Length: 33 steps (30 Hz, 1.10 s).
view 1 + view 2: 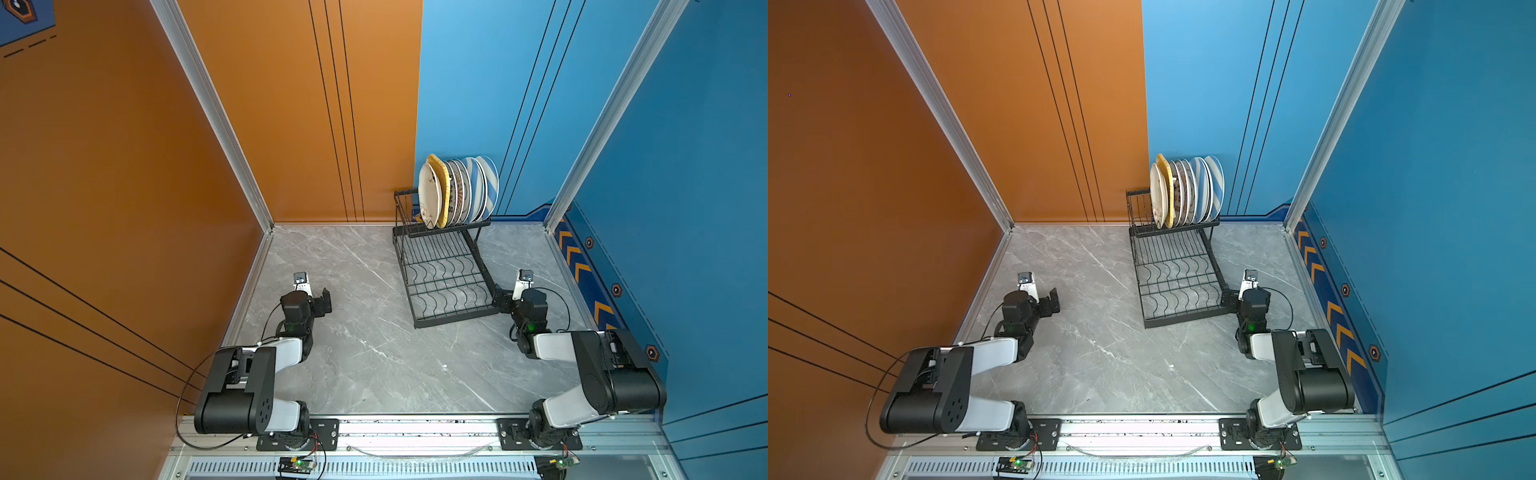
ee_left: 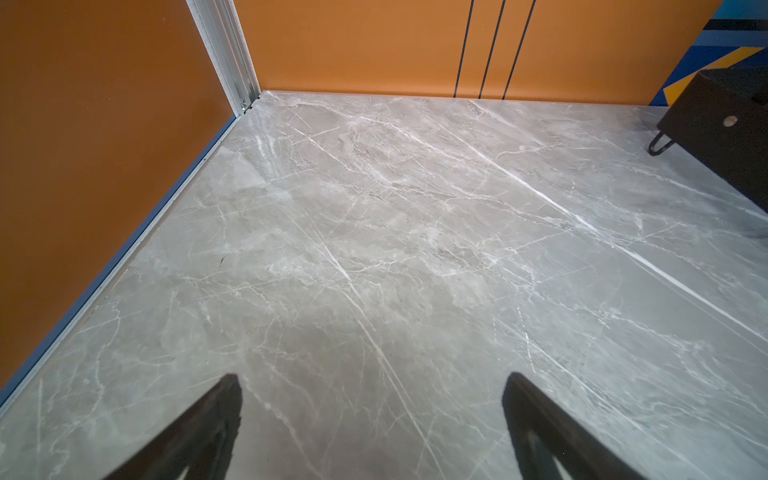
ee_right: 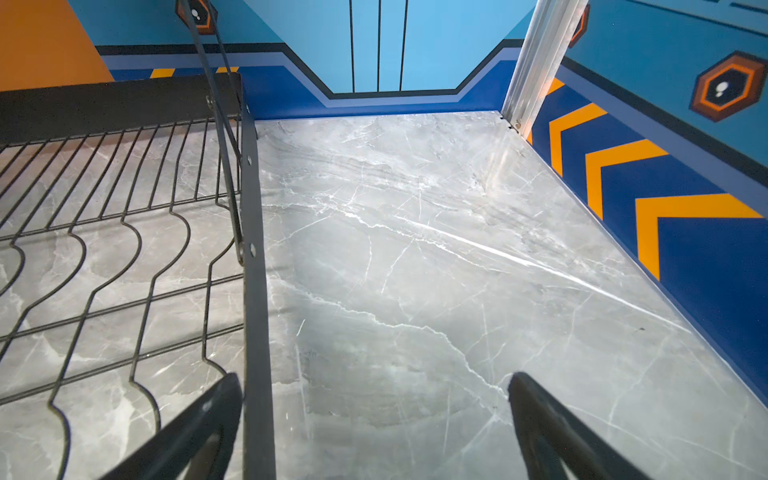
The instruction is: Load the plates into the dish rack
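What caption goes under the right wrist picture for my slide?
Open right gripper low over the marble table, at the side rail of the dish rack.

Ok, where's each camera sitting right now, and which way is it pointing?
Both top views: high above the arm bases, looking down and forward over the table to the dish rack and its plates; the left arm and right arm show whole.
Left wrist: low on the left arm, facing the orange back corner; left fingers apart.
Right wrist: low on the right arm, facing the blue back corner, beside the rack's lower tier; right fingers apart.
Shared: right wrist and top views both show that lower tier.
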Each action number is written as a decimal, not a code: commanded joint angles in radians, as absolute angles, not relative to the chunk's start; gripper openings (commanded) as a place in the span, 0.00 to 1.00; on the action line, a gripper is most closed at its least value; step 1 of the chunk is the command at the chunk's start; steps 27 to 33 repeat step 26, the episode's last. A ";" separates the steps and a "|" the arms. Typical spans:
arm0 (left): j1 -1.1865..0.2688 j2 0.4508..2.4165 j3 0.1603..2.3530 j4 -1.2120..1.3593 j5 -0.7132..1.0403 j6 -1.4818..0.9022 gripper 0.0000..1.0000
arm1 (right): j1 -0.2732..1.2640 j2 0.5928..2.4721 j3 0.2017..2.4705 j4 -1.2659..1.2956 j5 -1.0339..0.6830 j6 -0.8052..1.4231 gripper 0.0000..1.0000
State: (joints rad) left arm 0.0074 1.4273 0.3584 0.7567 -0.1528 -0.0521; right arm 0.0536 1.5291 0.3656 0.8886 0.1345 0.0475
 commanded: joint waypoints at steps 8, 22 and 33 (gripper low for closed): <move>-0.005 1.556 0.318 1.026 -0.187 -0.041 0.98 | 0.054 1.546 0.363 0.927 0.171 0.041 1.00; 0.005 1.558 0.322 1.025 -0.175 -0.050 0.98 | 0.035 1.546 0.373 0.907 0.134 0.053 1.00; 0.002 1.560 0.326 1.022 -0.187 -0.046 0.98 | 0.035 1.546 0.373 0.908 0.133 0.054 1.00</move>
